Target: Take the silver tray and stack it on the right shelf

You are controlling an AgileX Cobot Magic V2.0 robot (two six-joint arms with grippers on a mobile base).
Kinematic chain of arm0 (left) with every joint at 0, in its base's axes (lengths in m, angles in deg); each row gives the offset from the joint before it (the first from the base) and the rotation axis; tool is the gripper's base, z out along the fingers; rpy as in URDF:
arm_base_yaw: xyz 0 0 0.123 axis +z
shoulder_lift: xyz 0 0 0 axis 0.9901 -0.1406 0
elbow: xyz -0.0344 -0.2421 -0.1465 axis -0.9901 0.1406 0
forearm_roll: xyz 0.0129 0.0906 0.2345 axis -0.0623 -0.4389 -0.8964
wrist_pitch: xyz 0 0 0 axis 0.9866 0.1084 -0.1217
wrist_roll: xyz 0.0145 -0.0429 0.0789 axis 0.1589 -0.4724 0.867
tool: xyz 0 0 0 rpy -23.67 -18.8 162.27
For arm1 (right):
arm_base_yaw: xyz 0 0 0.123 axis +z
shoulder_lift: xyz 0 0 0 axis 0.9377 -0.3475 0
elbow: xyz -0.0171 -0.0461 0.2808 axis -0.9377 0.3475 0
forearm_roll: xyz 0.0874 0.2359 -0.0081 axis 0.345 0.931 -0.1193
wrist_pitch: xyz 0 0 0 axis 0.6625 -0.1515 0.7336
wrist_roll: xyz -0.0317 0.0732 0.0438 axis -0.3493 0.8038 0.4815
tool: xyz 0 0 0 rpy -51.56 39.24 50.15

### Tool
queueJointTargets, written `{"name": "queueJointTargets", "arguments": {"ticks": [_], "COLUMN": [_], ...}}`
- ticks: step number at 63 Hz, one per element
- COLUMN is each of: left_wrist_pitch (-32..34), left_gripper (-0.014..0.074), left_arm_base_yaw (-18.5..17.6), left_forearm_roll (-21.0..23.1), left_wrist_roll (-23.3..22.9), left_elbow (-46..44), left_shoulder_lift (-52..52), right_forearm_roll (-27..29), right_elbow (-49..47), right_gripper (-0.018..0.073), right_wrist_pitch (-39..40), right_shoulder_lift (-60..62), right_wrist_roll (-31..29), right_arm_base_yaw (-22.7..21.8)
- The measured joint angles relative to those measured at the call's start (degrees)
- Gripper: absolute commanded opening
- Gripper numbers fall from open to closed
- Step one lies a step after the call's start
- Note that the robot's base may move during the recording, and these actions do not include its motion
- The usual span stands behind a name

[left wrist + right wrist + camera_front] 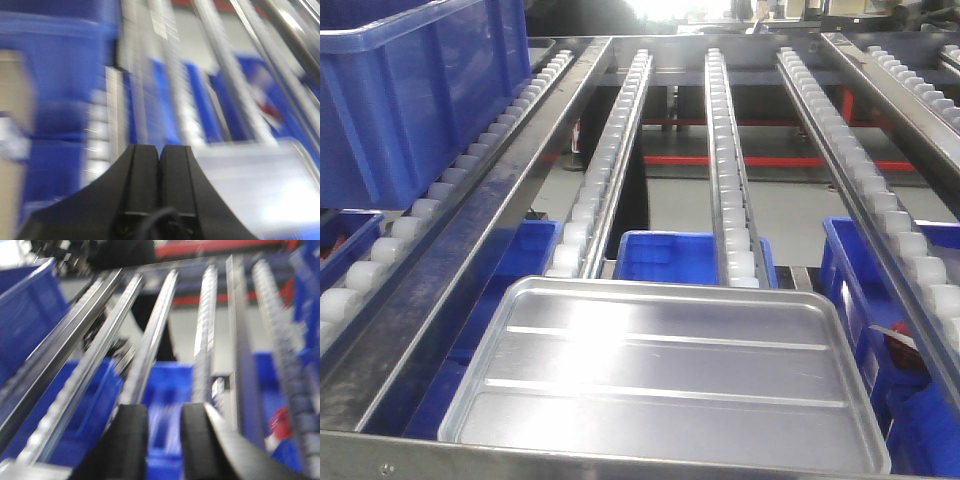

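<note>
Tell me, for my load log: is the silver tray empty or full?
Empty: the silver tray shows only its bare floor and two ridges.

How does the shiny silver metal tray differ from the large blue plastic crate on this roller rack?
The shiny silver tray is reflective metal; the large blue crate is matte plastic. The tray is shallow with a low rim; the crate has tall walls. The tray lies near the front, the crate farther back on the left. Both are rectangular.

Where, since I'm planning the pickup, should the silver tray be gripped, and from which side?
Probably the near raised rim of the silver tray, from the front: it lies flat on the roller rails, too wide to span, so only the thin upright rim offers a pinch.
</note>
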Motion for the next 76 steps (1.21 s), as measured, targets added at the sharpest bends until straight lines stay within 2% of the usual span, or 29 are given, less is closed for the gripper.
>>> {"name": "queueJointTargets", "arguments": {"ticks": [6, 10, 17, 21, 29, 40, 57, 63, 68, 73, 76], "left_wrist_pitch": [-1.09, -1.37, -1.37, -1.37, -1.37, 0.17, -5.17, -6.35, -6.72, -7.60, -8.74], "left_gripper": [-0.0060, 0.0039, 0.0267, 0.0320, 0.0318, 0.0319, 0.0319, 0.0319, 0.0319, 0.0319, 0.0319], "left_arm_base_yaw": [-5.22, -9.05, -14.05, -16.19, -17.82, -17.96, -18.33, -19.64, -20.84, -22.40, -23.39], "left_forearm_roll": [3.33, 3.87, 4.25, 4.52, 7.42, 11.38, 13.75, 11.54, 7.23, -0.12, -5.65], "left_wrist_roll": [4.12, 5.27, 6.01, 6.10, 6.15, 8.42, 8.68, 8.53, 5.41, -0.23, -6.54], "left_elbow": [-1.03, -1.94, -4.19, -5.69, -8.69, -11.07, -15.01, -16.84, -18.23, -19.80, -21.25], "left_shoulder_lift": [-4.65, -7.99, -13.49, -17.25, -23.94, -31.96, -43.66, -46.65, -48.92, -50.82, -51.99], "right_forearm_roll": [1.75, 3.45, 6.29, 7.54, 8.13, 8.11, 7.23, 2.71, -1.22, -2.84, -3.26], "right_elbow": [-0.30, -0.54, -0.54, -0.54, -0.54, -1.76, -8.95, -10.07, -10.94, -11.61, -11.97], "right_gripper": [0.0452, 0.0452, 0.0461, 0.0461, 0.0461, 0.0461, 0.0458, 0.0458, 0.0458, 0.0458, 0.0458], "right_wrist_pitch": [-1.50, -2.10, -3.25, -3.59, -2.78, -1.45, -10.86, -14.02, -16.29, -16.74, -16.59], "right_shoulder_lift": [-3.29, -5.26, -8.70, -11.04, -15.19, -20.93, -34.44, -39.55, -43.73, -46.45, -47.98], "right_wrist_roll": [0.00, 0.00, 0.00, 0.00, 0.00, 0.00, 0.00, 0.82, 3.95, 8.20, 10.78], "right_arm_base_yaw": [3.95, 6.33, 10.31, 12.97, 16.67, 18.14, 22.70, 22.78, 22.78, 22.78, 22.78]}}
